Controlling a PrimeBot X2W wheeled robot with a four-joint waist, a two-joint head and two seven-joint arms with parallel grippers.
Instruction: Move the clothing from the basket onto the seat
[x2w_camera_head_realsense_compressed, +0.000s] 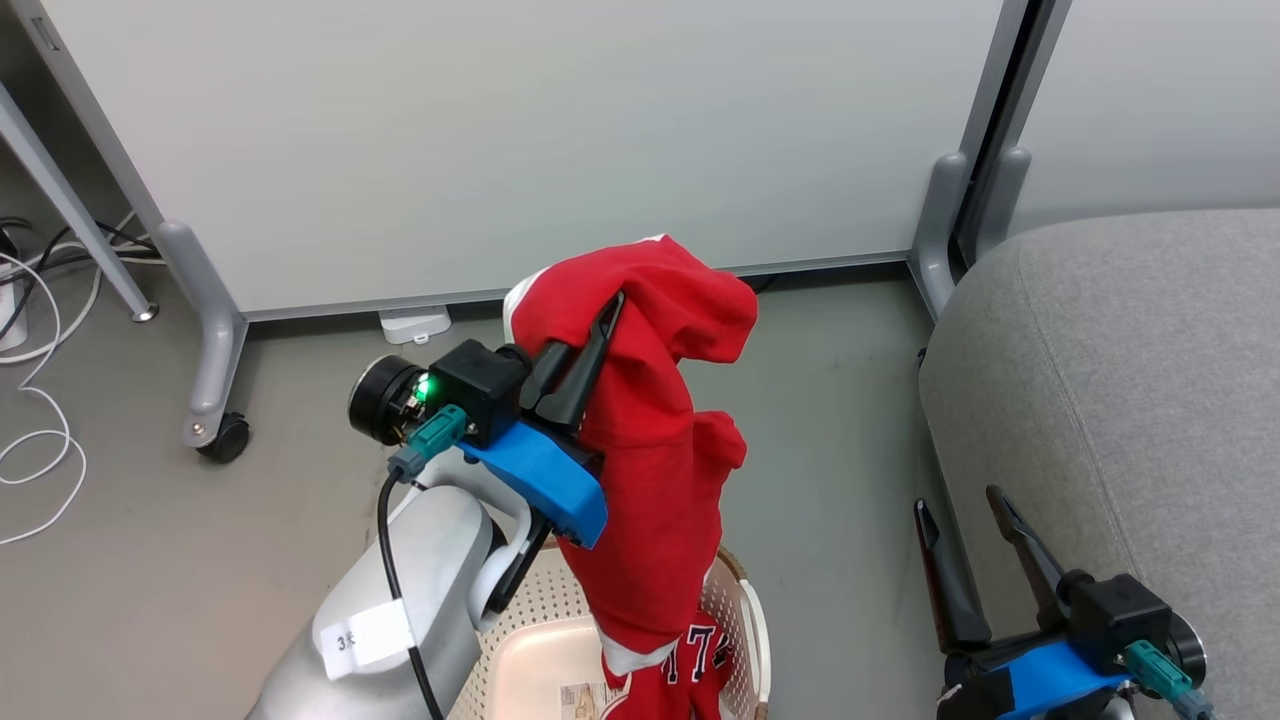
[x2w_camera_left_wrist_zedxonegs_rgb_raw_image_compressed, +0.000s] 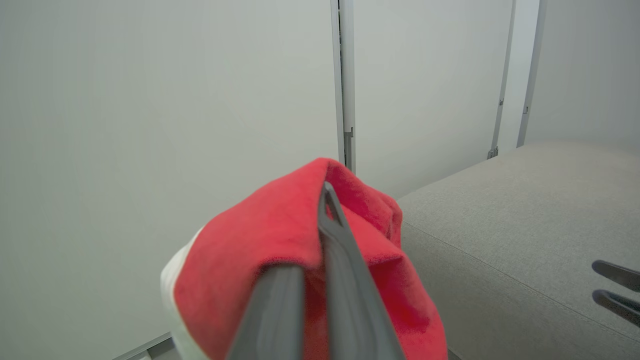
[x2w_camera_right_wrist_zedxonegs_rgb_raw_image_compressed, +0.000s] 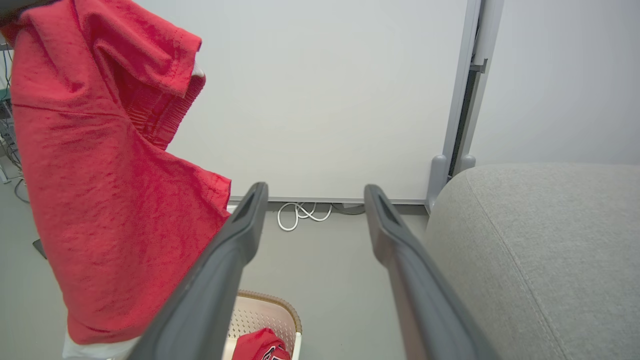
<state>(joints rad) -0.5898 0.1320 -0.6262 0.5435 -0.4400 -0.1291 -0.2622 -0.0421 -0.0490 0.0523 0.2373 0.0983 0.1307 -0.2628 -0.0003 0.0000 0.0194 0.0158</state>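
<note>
Red jersey (x2w_camera_head_realsense_compressed: 650, 430) is held up by the left gripper (x2w_camera_head_realsense_compressed: 612, 305), jaws pressed together on a bunched fold near the top of the fabric. The same clamp is seen in the left wrist view, with red cloth (x2w_camera_left_wrist_zedxonegs_rgb_raw_image_compressed: 270, 235) draped over only the left finger of the left gripper (x2w_camera_left_wrist_zedxonegs_rgb_raw_image_compressed: 327, 192). The garment hangs straight down over the basket (x2w_camera_head_realsense_compressed: 540, 590). Its white-trimmed hem is level with the rim; contact with the basket cannot be told.

A second jersey (x2w_camera_head_realsense_compressed: 690, 670) is left inside the basket, also seen in the right wrist view (x2w_camera_right_wrist_zedxonegs_rgb_raw_image_compressed: 260, 345). Navy-and-white characters are printed on it, looking like "17", but they are partly folded and not read with certainty. A printed sticker (x2w_camera_head_realsense_compressed: 585, 697) is stuck on the basket floor; its text is too small to read. A white tag (x2w_camera_head_realsense_compressed: 362, 635) is fixed to the left forearm, marked "3" plus a blurred character.

The right gripper (x2w_camera_head_realsense_compressed: 957, 500) is held low beside the left edge of the grey seat (x2w_camera_head_realsense_compressed: 1130, 380), jaws wide apart, nothing between them (x2w_camera_right_wrist_zedxonegs_rgb_raw_image_compressed: 315, 189). The seat (x2w_camera_right_wrist_zedxonegs_rgb_raw_image_compressed: 550, 250) is bare of clothing where seen, and stands to the right of the basket (x2w_camera_right_wrist_zedxonegs_rgb_raw_image_compressed: 280, 300).

A white partition panel (x2w_camera_head_realsense_compressed: 500, 150) on castors is seen behind. White cables (x2w_camera_head_realsense_compressed: 30, 400) are lying on the grey floor at far left.
</note>
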